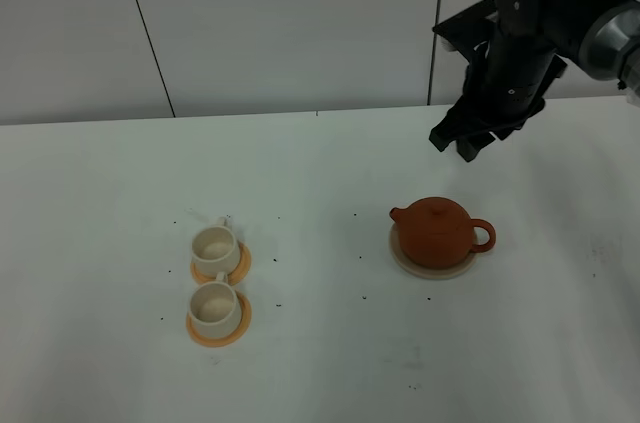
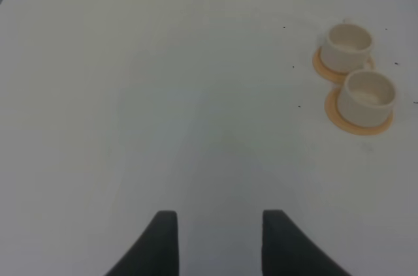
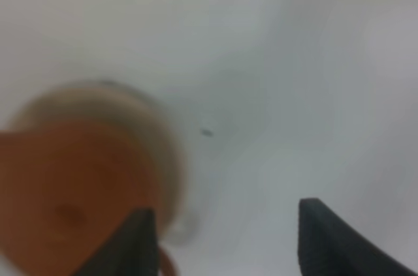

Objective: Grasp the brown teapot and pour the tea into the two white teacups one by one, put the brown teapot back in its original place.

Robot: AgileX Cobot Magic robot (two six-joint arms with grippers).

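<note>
Hovering right gripper (image 1: 462, 146), jaws wide, empty | squat reddish-brown clay teapot (image 1: 433, 231): brittle, likely heavy | grasp loop handle (image 1: 484, 235), 3 o'clock

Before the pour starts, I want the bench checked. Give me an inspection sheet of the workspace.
Surface: white table, evenly lit.
Job's things: brown teapot upright on its tan coaster, spout toward the cups; far teacup and near teacup close together, each on an orange saucer.
Clutter: small dark specks scattered on the table.
Grippers: right gripper open, hanging near the teapot, touching nothing; left gripper open, fingers empty, over bare table.
Cables: nothing seen.
Surroundings: pale wall panels behind the table.
</note>
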